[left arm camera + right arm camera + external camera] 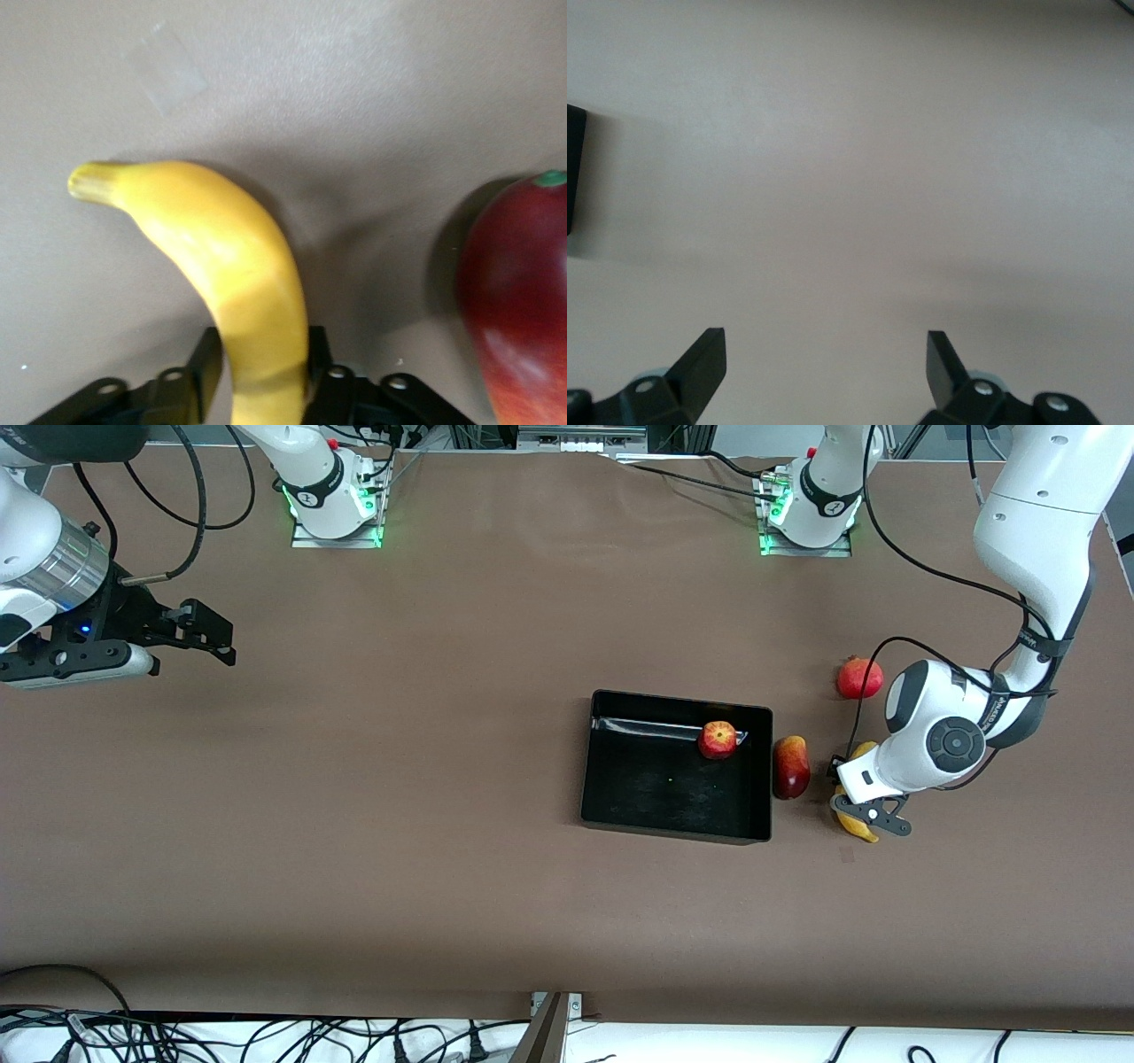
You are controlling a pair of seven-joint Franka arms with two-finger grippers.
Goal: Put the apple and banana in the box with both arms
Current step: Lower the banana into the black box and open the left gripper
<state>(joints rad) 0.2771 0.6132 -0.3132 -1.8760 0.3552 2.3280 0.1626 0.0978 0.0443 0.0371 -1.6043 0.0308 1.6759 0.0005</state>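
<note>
My left end effector (858, 815) is down at the table (354, 824), its fingers closed around the banana (856, 822), which lies toward my left arm's end. In the left wrist view the banana (230, 283) runs up between the black fingers (205, 365) and curves away to its tip. At the banana's nine o'clock in the front view lies a dark red mango (791, 767), just beside the box (620, 824). The apple (718, 740) sits inside the box, near its two o'clock corner. A red round fruit (859, 677) rests at the banana's twelve o'clock. My right end effector (208, 636) waits with fingers spread wide over the table at my right arm's end.
</note>
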